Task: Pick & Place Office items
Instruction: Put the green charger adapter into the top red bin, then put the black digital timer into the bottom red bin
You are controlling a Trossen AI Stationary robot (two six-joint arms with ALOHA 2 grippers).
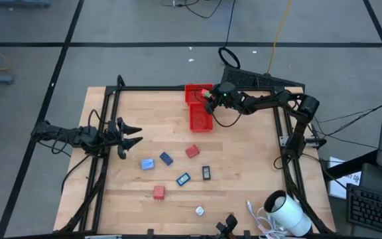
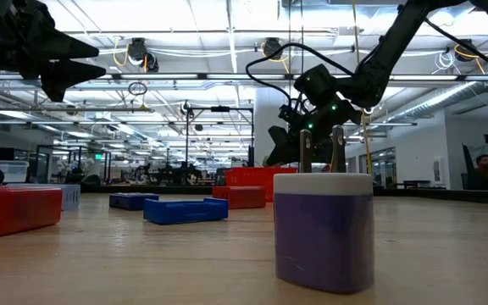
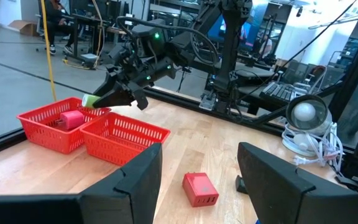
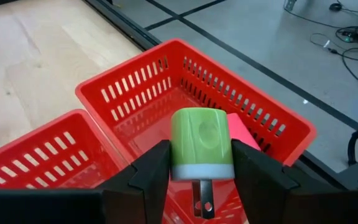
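The left tool [image 1: 132,135] hovers off the counter [image 1: 244,179] at its left edge, well apart from the red tray [image 1: 199,106]. Its fingers stand apart with nothing between them.

Near that tool and the tray, loose pieces lie on the counter: a light-blue piece [image 1: 147,163], a dark blue piece [image 1: 166,158], a red piece [image 1: 158,192], a blue piece [image 1: 183,178], a red block [image 1: 191,151], a black piece [image 1: 206,172] and a whitish piece [image 1: 199,211]. Most are nearer the left tool than the right one.

The right tool [image 4: 194,180] hangs above the tray's far compartment. It holds a green-white plug [image 4: 201,144], one finger on each side. The plug's long axis runs straight out from the tool, green end forward and its metal prong back between the fingers. A pink piece [image 3: 72,118] already lies in that compartment, just beside and below the plug.

The coming move appears to be the release. The plug sits over the open compartment, inside its walls, so it should fall in beside the pink piece. The divider toward the near compartment is close; any drift that way risks the wrong compartment.
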